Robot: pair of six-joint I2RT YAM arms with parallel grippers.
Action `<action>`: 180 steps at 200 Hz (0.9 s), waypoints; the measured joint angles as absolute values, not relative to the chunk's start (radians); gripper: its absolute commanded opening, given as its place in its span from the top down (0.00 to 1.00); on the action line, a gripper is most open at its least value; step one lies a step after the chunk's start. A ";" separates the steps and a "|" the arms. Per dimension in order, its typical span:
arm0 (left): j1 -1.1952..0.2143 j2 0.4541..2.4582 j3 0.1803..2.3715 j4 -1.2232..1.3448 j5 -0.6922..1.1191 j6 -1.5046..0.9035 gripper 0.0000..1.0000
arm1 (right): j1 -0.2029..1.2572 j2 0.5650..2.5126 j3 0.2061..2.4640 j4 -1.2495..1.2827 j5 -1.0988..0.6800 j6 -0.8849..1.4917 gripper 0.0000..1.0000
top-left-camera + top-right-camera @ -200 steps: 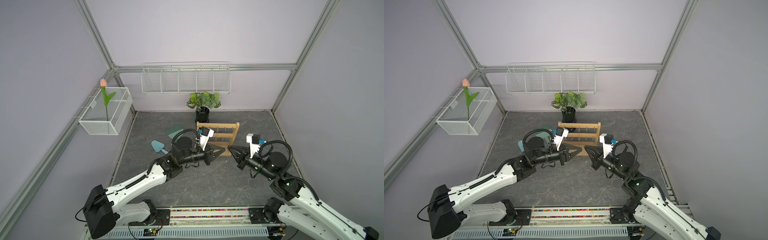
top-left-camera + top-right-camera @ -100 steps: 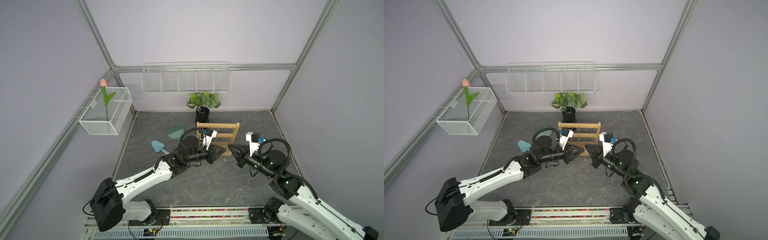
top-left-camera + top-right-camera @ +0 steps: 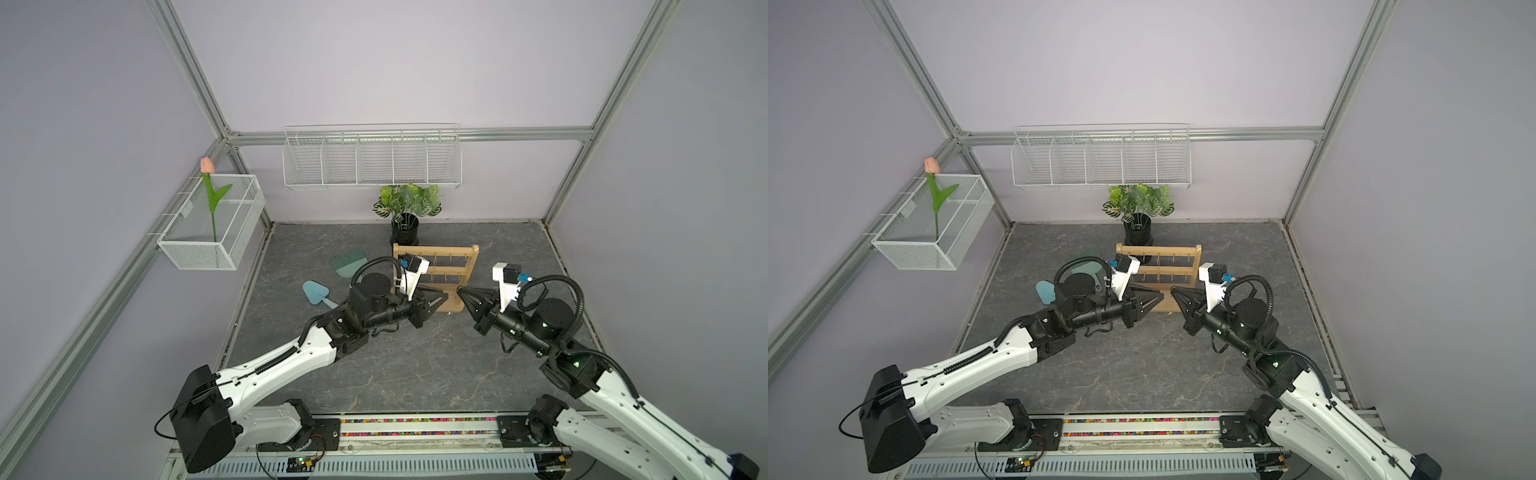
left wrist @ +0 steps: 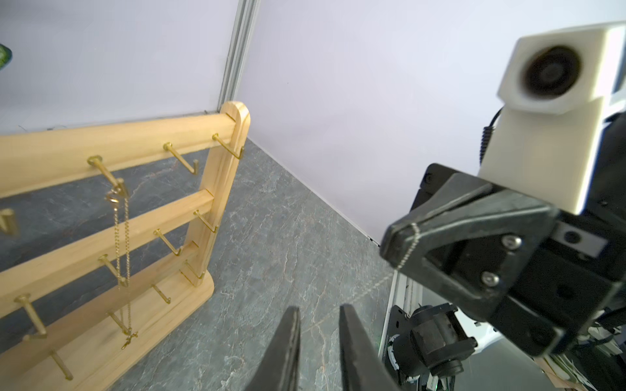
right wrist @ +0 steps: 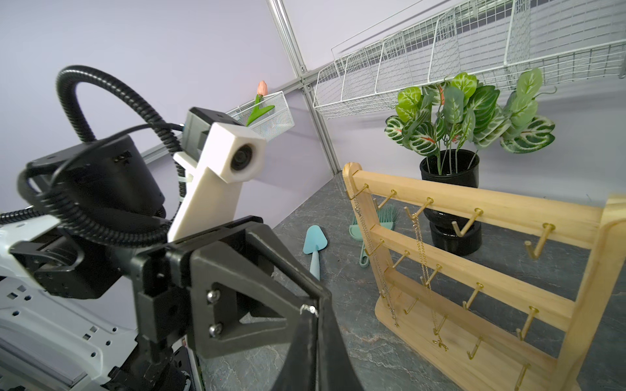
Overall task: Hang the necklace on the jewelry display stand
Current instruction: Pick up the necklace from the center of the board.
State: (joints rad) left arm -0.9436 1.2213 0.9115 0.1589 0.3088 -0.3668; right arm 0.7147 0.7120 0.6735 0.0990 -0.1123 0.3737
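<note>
Right gripper (image 4: 403,233) pinched fully together on a thin silver necklace (image 4: 410,245), chain caught at the very tips and dangling past the black fingers. Small clasp visible at those tips in the right wrist view. Left gripper (image 4: 318,309) slightly parted, fingers (image 4: 284,348) a narrow gap apart, nothing clearly gripped between them. Faint run of chain trailing toward that gap, contact impossible to judge. Both grippers tip to tip and nearly meeting in both top views.

Just beyond the two tips, toward the back wall, one wooden stand (image 3: 436,250), upright on the grey tabletop (image 3: 374,374). Neither gripper touching it. Held necklace apart from the stand, off to the side of its end post in the left wrist view.

Counts:
- two grippers
- one stand with three bars, five gold hooks showing on the top bar in the right wrist view
- three necklaces: one silver in the grip, one gold chain (image 4: 122,237) on a top-bar hook, one more silver chain (image 5: 371,250) on the top hook nearest an end post
- one potted plant (image 3: 407,203), one green brush (image 3: 347,264), one blue trowel (image 3: 315,291)
- two white wire baskets (image 3: 372,166), one tulip (image 3: 207,165)
</note>
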 measured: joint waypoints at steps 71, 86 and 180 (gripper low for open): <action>-1.011 1.244 0.913 0.127 0.190 -0.293 0.68 | 0.715 0.728 0.689 0.081 -0.101 0.374 0.93; -1.011 1.251 0.921 0.118 0.165 -0.286 0.68 | 0.715 0.729 0.690 0.079 -0.101 0.374 0.93; -1.024 1.265 0.952 0.113 0.125 -0.255 0.70 | 0.715 0.735 0.698 0.067 -0.086 0.373 0.93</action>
